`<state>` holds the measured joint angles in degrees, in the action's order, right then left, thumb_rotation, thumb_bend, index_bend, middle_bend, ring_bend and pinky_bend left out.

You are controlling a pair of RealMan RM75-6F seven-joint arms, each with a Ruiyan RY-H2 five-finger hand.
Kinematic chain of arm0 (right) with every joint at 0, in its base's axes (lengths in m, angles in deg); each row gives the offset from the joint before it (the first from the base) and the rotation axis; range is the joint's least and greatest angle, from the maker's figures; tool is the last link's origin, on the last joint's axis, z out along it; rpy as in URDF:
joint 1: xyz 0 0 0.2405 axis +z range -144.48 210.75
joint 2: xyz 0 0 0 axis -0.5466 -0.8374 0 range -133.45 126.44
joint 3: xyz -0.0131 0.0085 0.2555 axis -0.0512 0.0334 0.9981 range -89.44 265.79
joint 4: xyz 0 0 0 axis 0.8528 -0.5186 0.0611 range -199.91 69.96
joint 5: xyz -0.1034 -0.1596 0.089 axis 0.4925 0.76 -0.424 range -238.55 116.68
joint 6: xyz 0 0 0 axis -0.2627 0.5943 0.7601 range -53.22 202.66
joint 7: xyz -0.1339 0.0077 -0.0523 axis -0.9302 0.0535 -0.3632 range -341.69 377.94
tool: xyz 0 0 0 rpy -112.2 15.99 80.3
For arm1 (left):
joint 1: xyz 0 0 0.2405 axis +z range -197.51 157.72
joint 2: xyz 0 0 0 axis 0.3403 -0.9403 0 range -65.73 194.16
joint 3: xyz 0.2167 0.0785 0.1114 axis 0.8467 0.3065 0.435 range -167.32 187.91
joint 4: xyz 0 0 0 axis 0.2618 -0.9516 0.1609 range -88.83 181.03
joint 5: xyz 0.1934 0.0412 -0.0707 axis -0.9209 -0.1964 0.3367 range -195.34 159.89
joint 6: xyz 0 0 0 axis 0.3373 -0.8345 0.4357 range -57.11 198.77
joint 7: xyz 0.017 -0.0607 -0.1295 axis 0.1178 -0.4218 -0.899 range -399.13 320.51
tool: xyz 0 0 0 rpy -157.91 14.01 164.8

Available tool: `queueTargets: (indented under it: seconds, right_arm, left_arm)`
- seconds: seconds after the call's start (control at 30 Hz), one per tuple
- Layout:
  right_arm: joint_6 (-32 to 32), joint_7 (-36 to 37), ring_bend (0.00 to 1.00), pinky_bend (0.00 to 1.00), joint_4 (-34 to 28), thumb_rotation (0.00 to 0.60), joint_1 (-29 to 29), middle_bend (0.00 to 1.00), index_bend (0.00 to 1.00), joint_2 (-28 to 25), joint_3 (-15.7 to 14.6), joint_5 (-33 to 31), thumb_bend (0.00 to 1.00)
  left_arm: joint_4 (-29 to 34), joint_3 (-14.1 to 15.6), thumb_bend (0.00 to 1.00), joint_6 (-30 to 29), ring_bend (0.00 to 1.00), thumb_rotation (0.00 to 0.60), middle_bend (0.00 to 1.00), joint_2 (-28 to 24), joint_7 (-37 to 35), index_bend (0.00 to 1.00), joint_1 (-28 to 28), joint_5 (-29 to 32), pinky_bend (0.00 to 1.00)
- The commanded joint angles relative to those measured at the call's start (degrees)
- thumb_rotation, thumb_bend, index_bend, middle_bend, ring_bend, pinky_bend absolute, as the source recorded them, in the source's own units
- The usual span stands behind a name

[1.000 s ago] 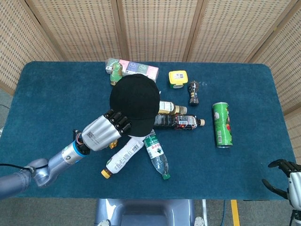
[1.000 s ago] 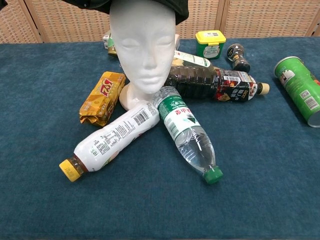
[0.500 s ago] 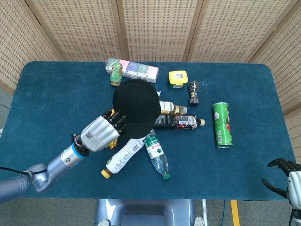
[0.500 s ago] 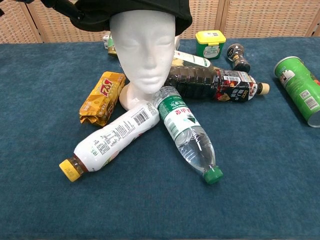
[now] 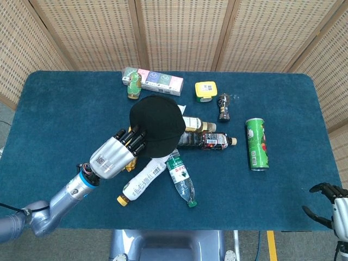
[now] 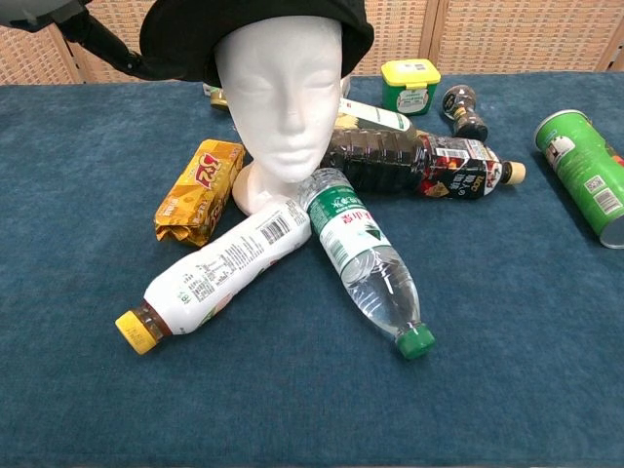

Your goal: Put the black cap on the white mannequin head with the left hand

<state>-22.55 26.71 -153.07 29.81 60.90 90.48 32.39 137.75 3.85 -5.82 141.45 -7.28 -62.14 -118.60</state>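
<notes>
The black cap (image 5: 157, 122) sits over the top of the white mannequin head (image 6: 283, 93), which stands upright near the table's middle. From above the cap hides the head; in the chest view the cap (image 6: 195, 29) covers the crown down to the forehead. My left hand (image 5: 117, 155) is at the cap's near-left edge, and its dark fingers (image 6: 107, 44) are opening by the rim there. Off the table's front right corner my right hand (image 5: 329, 204) hangs with fingers apart, holding nothing.
Around the head's base lie a white bottle (image 6: 219, 273), a clear water bottle (image 6: 366, 258), a dark bottle (image 6: 419, 161) and a gold packet (image 6: 200, 190). A green can (image 5: 256, 143) lies to the right; a yellow tub (image 5: 205, 90) and a pastel box (image 5: 155, 80) stand behind.
The cap has come down from above the mannequin head and now sits lower on it. My left hand has drawn slightly down and left, away from the rim. The right hand is still.
</notes>
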Motion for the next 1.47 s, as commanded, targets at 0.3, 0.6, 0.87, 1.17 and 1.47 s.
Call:
queueTargets:
  seconds: [0.3, 0.6, 0.87, 1.17, 1.47]
  right_arm:
    - [1.1, -0.6, 0.48, 0.50, -0.3, 0.600, 0.7, 0.48, 0.47, -0.1, 0.1, 0.0, 0.12]
    - [2.5, -2.1, 0.48, 0.50, -1.8, 0.600, 1.6, 0.48, 0.47, -0.8, 0.6, -0.7, 0.12]
    - [4.4, -5.0, 0.48, 0.49, -3.7, 0.600, 2.0, 0.47, 0.45, -1.3, 0.9, -2.6, 0.12]
    - [5.3, -8.3, 0.47, 0.48, -5.6, 0.600, 2.0, 0.46, 0.44, -2.1, 0.9, -3.9, 0.12]
    - [5.5, -8.9, 0.47, 0.47, -6.5, 0.600, 2.2, 0.46, 0.44, -2.6, 0.9, -3.6, 0.12]
  left_arm:
    - [10.7, 1.7, 0.14, 0.0, 0.15, 0.600, 0.22, -6.4, -2.8, 0.25, 6.5, 7.6, 0.47]
    - [19.0, 3.8, 0.14, -5.1, 0.15, 0.600, 0.22, -13.1, -7.8, 0.25, 14.8, 13.2, 0.47]
    - [18.1, 8.2, 0.15, -15.4, 0.15, 0.600, 0.22, -13.8, -11.9, 0.33, 26.3, 14.1, 0.47]
    - [15.3, 11.3, 0.15, -20.9, 0.16, 0.600, 0.22, -14.0, -17.6, 0.38, 36.8, 20.1, 0.42]
    - [12.9, 10.9, 0.16, -20.9, 0.16, 0.600, 0.23, -14.4, -20.4, 0.41, 40.1, 20.0, 0.42]
